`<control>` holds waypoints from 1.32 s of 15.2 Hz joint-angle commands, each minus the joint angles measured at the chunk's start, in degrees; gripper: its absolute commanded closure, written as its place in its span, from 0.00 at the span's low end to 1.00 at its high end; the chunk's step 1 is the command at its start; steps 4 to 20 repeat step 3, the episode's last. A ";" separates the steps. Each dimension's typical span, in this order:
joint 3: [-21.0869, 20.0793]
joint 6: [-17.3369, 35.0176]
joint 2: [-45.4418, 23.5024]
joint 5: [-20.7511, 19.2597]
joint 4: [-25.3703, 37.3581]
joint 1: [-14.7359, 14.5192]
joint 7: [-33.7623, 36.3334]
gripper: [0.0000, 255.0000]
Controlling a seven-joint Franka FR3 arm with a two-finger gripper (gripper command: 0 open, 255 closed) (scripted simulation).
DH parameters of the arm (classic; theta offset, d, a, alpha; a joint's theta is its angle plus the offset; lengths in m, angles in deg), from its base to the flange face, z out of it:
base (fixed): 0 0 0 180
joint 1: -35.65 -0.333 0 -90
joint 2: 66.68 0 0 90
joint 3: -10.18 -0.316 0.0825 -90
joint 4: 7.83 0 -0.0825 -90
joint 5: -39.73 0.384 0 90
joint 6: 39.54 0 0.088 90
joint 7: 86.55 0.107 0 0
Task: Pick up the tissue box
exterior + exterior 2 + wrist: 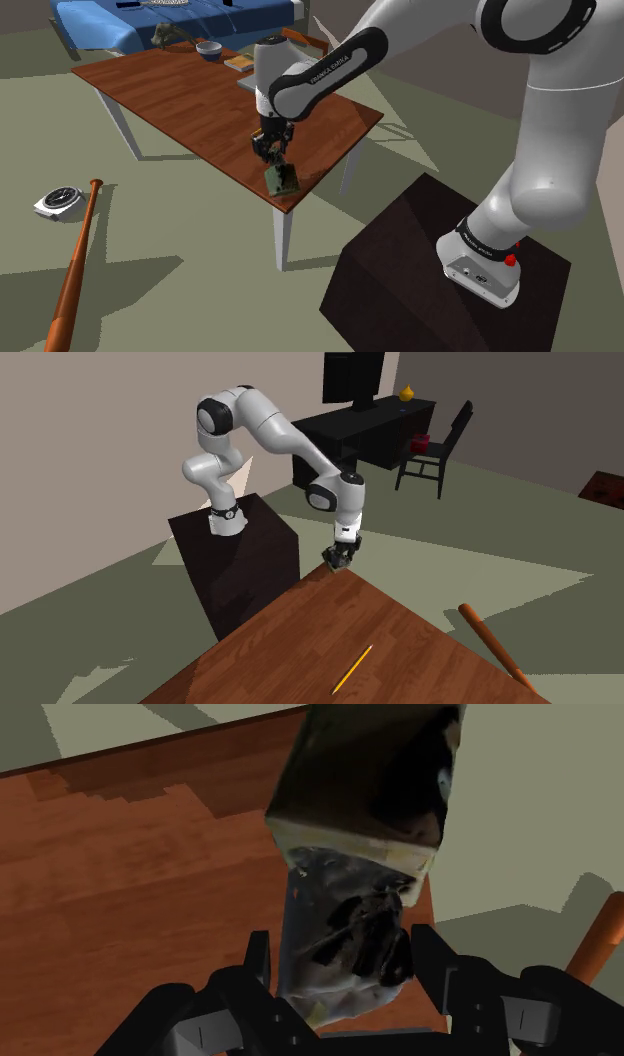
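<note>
The arm bends down in the middle of the shoulder view, fingers (272,150) open around the tissue box (281,179) by the bench (180,95) corner.

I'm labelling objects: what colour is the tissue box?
Dark olive-brown tissue box, pale edges; clearest in the wrist view.

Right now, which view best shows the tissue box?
Wrist view: the tissue box is large, between the open fingers. Shoulder view shows it small, below the gripper; second exterior view barely shows it.
</note>
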 commanded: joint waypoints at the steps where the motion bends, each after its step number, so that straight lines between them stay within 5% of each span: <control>1: -0.22 -1.34 0.98 0.37 0.42 0.13 -0.23 1.00; 20: -0.23 -1.43 1.05 0.40 0.44 0.14 -0.25 1.00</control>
